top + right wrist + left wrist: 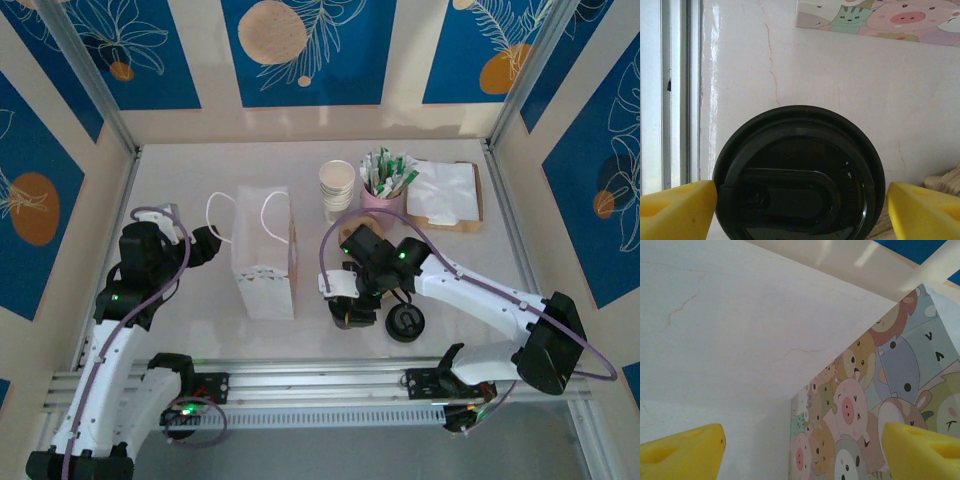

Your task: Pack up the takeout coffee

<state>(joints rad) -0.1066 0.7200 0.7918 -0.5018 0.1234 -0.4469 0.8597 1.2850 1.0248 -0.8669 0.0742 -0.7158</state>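
The takeout coffee (799, 150) shows its round black lid from above, and the cup body is hidden beneath it. My right gripper (800, 197) is open and straddles the lid: the left pad (685, 207) touches the rim and the right pad (925, 210) stands a little off it. From above, the right gripper (350, 303) covers most of the coffee (353, 319), just right of the bag. My left gripper (802, 442) is open with nothing between its pads and faces the cartoon-printed side of the paper bag (865, 405). It hangs at the left of the bag (265, 265).
A loose black lid (406, 323) lies right of the coffee. At the back stand a stack of lidless cups (337, 187), a pink cup of sachets (384, 186) and napkins on a wooden tray (446, 195). A tan fibrous edge (946, 179) shows beside the coffee.
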